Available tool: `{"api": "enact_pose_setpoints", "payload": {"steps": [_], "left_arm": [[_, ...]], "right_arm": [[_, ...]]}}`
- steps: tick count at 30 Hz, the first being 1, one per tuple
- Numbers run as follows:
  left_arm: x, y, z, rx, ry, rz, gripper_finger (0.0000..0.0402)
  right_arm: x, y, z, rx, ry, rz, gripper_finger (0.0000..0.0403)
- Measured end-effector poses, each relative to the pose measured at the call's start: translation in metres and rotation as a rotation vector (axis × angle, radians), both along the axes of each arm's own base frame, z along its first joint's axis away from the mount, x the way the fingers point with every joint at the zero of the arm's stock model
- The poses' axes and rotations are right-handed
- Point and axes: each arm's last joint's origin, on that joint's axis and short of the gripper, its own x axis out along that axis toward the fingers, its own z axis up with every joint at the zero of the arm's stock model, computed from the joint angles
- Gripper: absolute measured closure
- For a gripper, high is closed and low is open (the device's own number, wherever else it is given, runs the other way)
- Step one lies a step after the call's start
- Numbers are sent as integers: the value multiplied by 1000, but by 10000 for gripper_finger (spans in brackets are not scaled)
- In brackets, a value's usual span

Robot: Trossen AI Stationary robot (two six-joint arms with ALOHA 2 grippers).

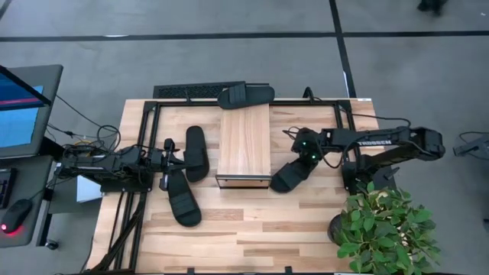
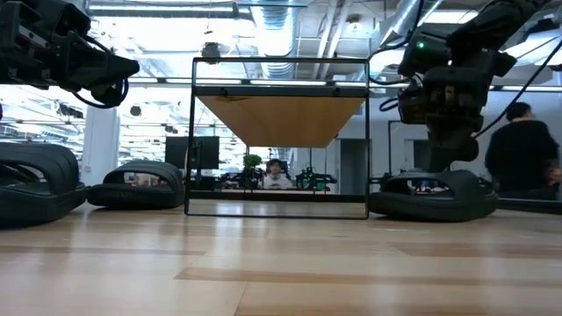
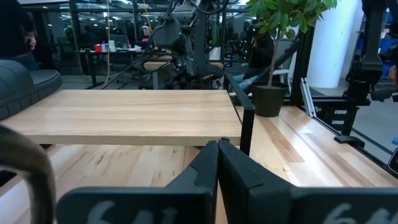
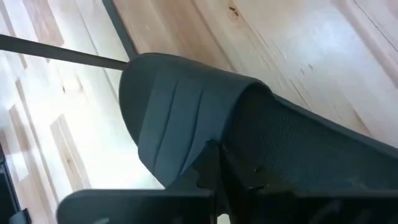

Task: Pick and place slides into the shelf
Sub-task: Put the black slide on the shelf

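The light-wood shelf [image 1: 244, 149] stands mid-table. One black slide [image 1: 244, 95] lies across the shelf's far end. Two slides [image 1: 196, 153] [image 1: 182, 198] lie sole-down on the table left of the shelf. A fourth slide [image 1: 289, 177] [image 4: 180, 118] lies flat on the table right of the shelf. My right gripper [image 1: 306, 159] [image 4: 216, 152] slants down over this slide and is shut or nearly so. Its tips stand at the edge of the ribbed strap. My left gripper [image 1: 170, 162] [image 3: 217, 149] is shut, level and waiting at the table's left, beside the two slides. My right gripper comes at the right-hand slide slanting down from the table's right. Its fingertips [image 4: 208, 155] stand at the strap's edge [image 4: 236, 106], where the strap meets the footbed. I cannot tell whether they touch it or have any of it between them. The slide's sole [image 2: 435, 211] lies on the table.
A potted plant [image 1: 386, 229] stands at the near right corner, close to the right arm's base. A monitor [image 1: 23, 107] stands off the table's left edge. Black frame rails [image 1: 145, 130] run along the table's far and left sides. A person [image 2: 522, 158] is in the room beyond.
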Motion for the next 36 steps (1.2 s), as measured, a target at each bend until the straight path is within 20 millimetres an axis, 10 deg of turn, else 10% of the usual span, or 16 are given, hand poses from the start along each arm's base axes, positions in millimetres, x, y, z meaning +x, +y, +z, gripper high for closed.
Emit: {"api": "enact_pose_setpoints", "payload": {"steps": [36], "left_arm": [[0,0,0,4,0,0,401]], "right_arm": [[-76,-6,66,-209,-230,-274,403]]}}
